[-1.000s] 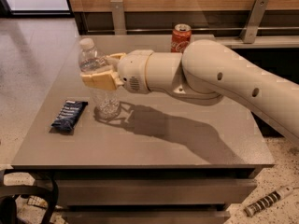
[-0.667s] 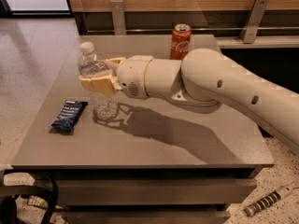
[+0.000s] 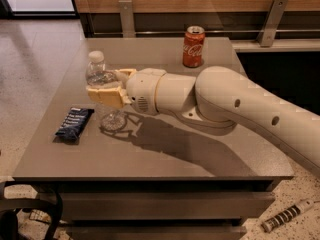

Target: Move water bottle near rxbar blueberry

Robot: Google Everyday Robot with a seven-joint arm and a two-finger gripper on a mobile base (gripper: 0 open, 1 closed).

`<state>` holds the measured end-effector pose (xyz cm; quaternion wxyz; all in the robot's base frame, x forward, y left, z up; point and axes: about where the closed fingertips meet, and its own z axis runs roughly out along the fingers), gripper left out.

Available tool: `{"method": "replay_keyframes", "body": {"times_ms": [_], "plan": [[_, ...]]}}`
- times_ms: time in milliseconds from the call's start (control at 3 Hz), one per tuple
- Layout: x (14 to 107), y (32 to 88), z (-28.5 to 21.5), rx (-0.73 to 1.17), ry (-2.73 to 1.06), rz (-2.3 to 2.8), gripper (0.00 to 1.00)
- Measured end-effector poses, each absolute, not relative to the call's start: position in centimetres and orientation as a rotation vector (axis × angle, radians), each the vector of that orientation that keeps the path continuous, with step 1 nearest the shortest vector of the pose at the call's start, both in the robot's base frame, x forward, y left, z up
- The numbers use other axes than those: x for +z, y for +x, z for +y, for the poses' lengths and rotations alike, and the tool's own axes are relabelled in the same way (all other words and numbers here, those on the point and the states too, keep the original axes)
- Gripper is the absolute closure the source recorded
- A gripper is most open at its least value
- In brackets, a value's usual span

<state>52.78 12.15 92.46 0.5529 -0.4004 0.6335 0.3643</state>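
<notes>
The water bottle, clear with a white cap, stands upright at the left of the grey table. My gripper is shut around the bottle's middle, with its tan fingers on both sides. The bottle's base is at or just above the table surface. The rxbar blueberry, a dark navy wrapper, lies flat on the table just left of the bottle, a short gap away. My arm reaches in from the right across the table.
A red Coca-Cola can stands at the back of the table. A wooden wall with metal brackets runs behind. A cable and dark object lie on the floor at lower left, a ribbed object at lower right.
The arm and the held bottle have shifted slightly down and forward. The can is more exposed behind the arm.
</notes>
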Motion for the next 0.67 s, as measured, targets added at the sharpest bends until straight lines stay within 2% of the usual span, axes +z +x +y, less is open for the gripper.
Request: {"method": "replay_keyframes", "body": {"times_ms": [667], "plan": [[91.22, 52.63, 11.81, 0.883, -0.887, 1.47, 1.0]]}}
